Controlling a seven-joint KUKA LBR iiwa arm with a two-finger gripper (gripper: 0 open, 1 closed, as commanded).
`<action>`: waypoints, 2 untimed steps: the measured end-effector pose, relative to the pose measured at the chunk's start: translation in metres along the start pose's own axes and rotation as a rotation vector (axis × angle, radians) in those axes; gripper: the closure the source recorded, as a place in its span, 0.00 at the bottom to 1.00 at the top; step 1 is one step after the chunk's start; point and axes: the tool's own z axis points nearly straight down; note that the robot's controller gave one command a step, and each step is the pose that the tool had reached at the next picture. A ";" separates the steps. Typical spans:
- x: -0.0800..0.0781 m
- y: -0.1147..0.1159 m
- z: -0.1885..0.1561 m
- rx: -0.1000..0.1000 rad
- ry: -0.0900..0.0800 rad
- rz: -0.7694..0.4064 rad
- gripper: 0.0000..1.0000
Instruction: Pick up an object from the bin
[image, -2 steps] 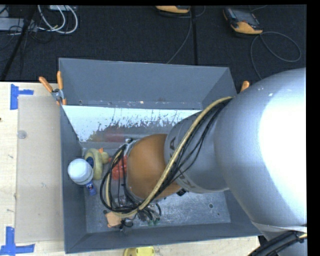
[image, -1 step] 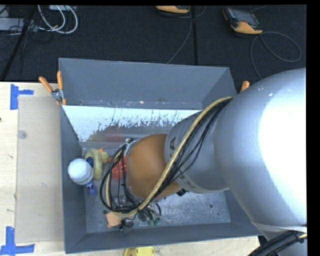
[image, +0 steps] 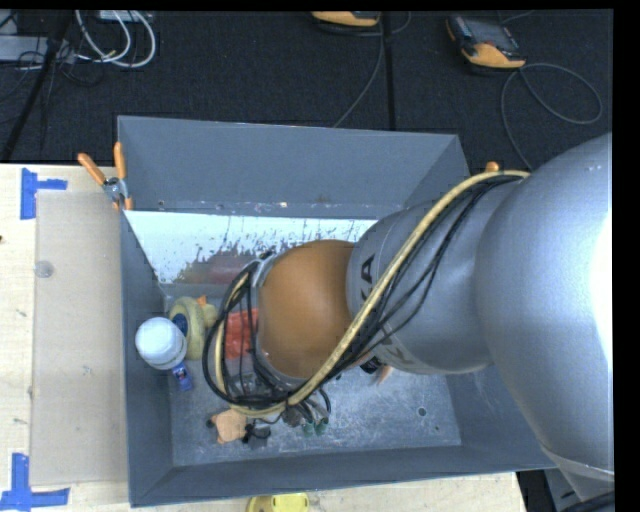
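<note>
The claw (image: 283, 408) sits low in the bin (image: 400, 420), a little left of the frame's centre. It is tucked under the arm's rounded orange cover (image: 305, 310). Only dark bits of hardware poke out below the cover's lower edge, so whether the claw is released, clenched or grasping anything cannot be told. Black cables (image: 222, 350) loop round the cover's left side, and a yellow cable (image: 420, 245) runs back along the big silver arm (image: 530, 300), which fills the right of the frame.

Which thing the claw is over cannot be told either. Nearest to it, just below and left of the cover, a small tan lump (image: 230, 428) lies on the bin floor. A small green scrap (image: 318, 428) lies a little to the right of it. A red thing (image: 238, 335) shows between the cable loops at the cover's left edge and is partly hidden by them.

Further left, a yellowish ring-shaped thing (image: 195, 318) lies beside the red one. Touching its lower left is a bottle with a round white cap (image: 160, 340), which has a bit of blue showing beneath the cap. These lie close together in the bin's left part, near the left wall. A small orange bit (image: 381, 372) peeks out under the arm, right of the cover.
</note>
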 end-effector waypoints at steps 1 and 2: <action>0.000 0.000 0.000 0.000 0.000 0.000 1.00; 0.005 -0.004 -0.116 0.000 0.001 -0.045 1.00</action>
